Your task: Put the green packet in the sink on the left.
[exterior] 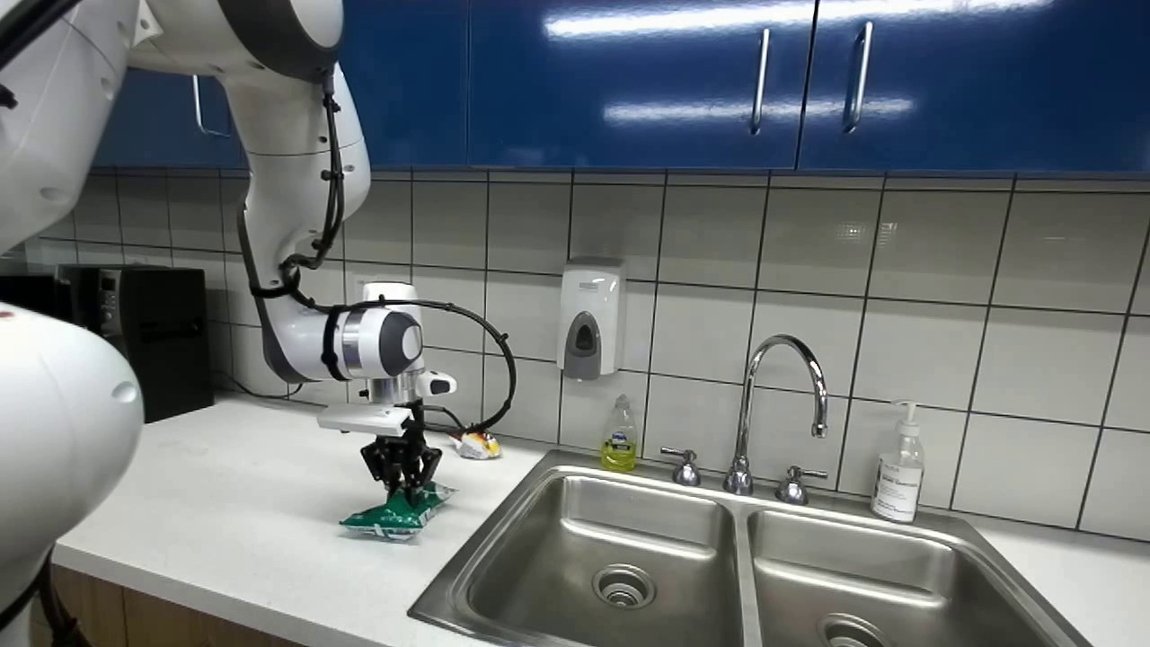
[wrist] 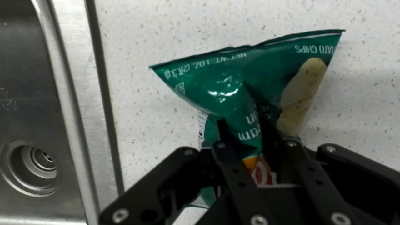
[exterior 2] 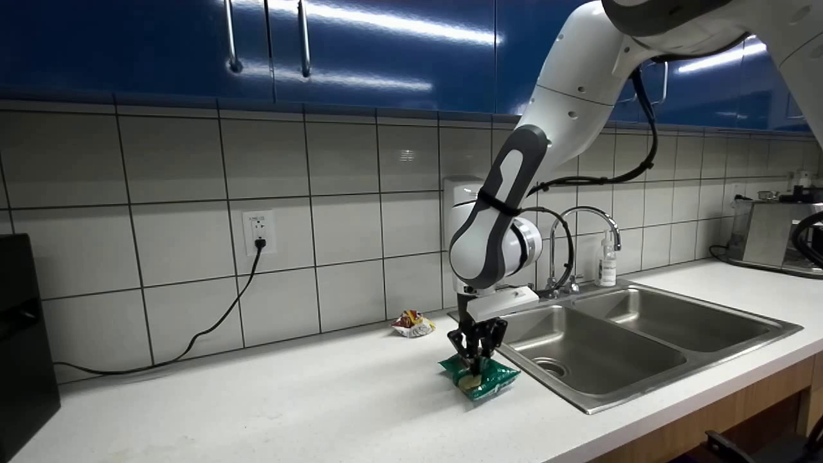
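The green packet point(exterior: 382, 519) is a small chip bag at the white counter, beside the sink; it also shows in an exterior view point(exterior 2: 498, 381). In the wrist view the packet point(wrist: 206, 82) is creased and bunched between the fingers. My gripper point(exterior: 409, 494) points down and is closing on the packet's middle; it also shows in the wrist view point(wrist: 243, 125). The packet is on or very close to the counter; I cannot tell which. The steel sink has two basins. The left basin point(exterior: 539, 562) is the nearer one to the packet; its wall and drain show in the wrist view point(wrist: 28, 103).
A crumpled yellow and red packet point(exterior: 476, 445) lies near the wall behind the gripper. A dish soap bottle point(exterior: 620, 438), the tall faucet point(exterior: 747, 404) and a pump bottle point(exterior: 898, 476) stand along the sink's back edge. A black machine point(exterior: 162, 341) stands on the counter.
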